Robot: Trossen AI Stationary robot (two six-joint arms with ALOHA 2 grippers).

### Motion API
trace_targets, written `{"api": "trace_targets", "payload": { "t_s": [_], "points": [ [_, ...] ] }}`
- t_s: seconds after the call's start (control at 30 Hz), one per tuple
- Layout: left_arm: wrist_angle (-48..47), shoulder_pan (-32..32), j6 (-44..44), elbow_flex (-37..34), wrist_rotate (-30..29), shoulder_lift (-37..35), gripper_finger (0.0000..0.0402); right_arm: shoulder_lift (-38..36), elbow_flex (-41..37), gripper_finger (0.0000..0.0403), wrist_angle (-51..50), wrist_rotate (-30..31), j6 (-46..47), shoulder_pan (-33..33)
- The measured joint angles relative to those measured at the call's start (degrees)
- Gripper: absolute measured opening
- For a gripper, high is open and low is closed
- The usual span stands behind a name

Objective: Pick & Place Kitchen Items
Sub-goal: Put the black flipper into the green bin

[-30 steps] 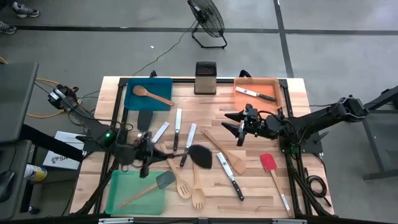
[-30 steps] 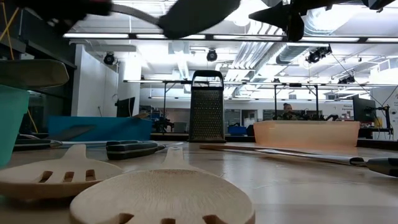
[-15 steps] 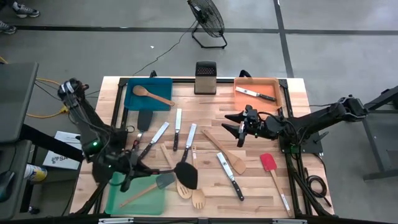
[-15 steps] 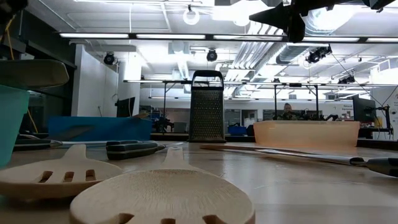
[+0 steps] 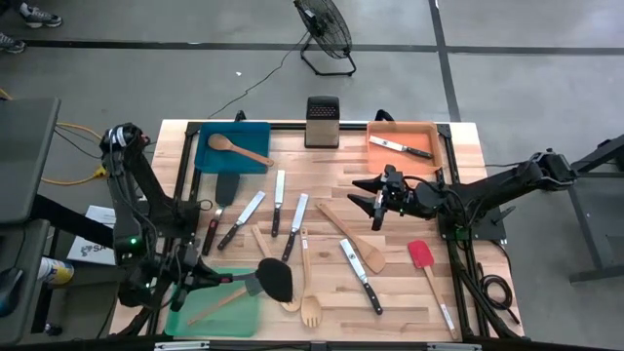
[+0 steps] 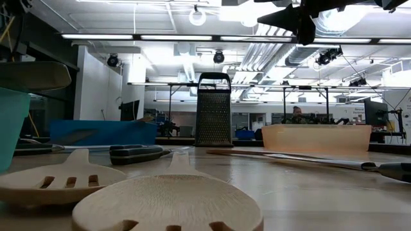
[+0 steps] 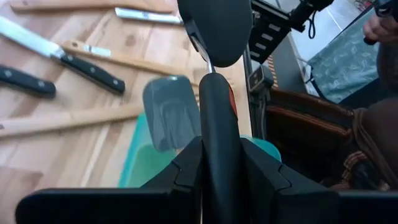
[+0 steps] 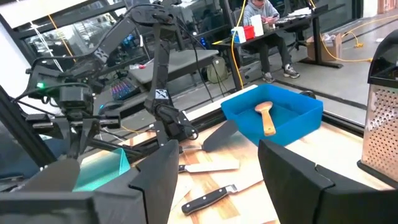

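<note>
The left end effector (image 5: 200, 281) hangs over the green tray (image 5: 185, 317) at the table's (image 5: 390, 302) near left corner, its fingers clamped on the handle of the black spatula (image 5: 274, 279). The spatula's long axis runs across the table, handle toward the left arm and blade pointing right, so the blade overhangs the tray's right edge above the wooden utensils. A grey spatula (image 5: 257, 283) already rests with its head on that same tray edge, just beside the carried blade. My judgement is that the coming release depends on drawing the blade back to the left until the whole spatula sits over the tray.

The right end effector (image 5: 373, 198) hovers mid-table with its fingers spread and nothing between them, well apart from the green tray, so the left arm is plainly the nearer.

Since a second ago, the left arm has carried the black spatula from the table's middle down toward the tray; the right arm has not moved.
</note>
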Motion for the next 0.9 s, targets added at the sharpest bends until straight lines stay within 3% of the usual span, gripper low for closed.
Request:
{"api": "trace_targets", "payload": {
  "t_s": [0.53, 0.9],
  "points": [
    [-4.39, -1.81, -15.79, 0.02, 8.9, 8.39, 0.0071, 0.0, 0.0, 0.0213, -1.21, -0.02, 1.43, -0.02],
    [-6.47, -1.73, -21.11, 0.04, 25.57, 8.74, 0.0068, 0.0, 0.0, 0.0212, -1.25, 0.0, 1.03, -0.07]
  ]
}}
